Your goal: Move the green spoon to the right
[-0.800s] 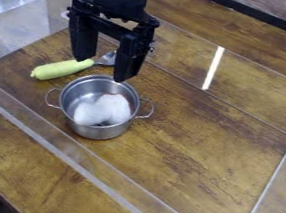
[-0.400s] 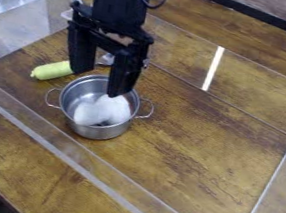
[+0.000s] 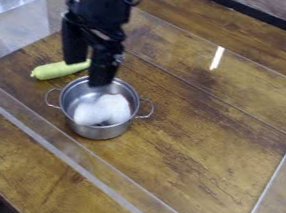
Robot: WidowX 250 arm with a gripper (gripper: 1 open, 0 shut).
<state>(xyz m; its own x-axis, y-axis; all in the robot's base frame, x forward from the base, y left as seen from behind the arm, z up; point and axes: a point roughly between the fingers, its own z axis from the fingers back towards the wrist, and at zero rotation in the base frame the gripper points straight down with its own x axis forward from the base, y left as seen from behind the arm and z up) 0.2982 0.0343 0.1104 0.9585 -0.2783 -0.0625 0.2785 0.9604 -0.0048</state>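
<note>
We've got the end effector spread wide, hanging over the green spoon beside the steel pot.

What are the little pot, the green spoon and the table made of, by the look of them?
The pot looks like polished steel: silvery with bright glints on its rim. The green spoon has a matte yellow-green handle, probably plastic or rubber; its bowl is hidden behind the gripper. The table looks like dark, grained wood with a glossy finish.
</note>
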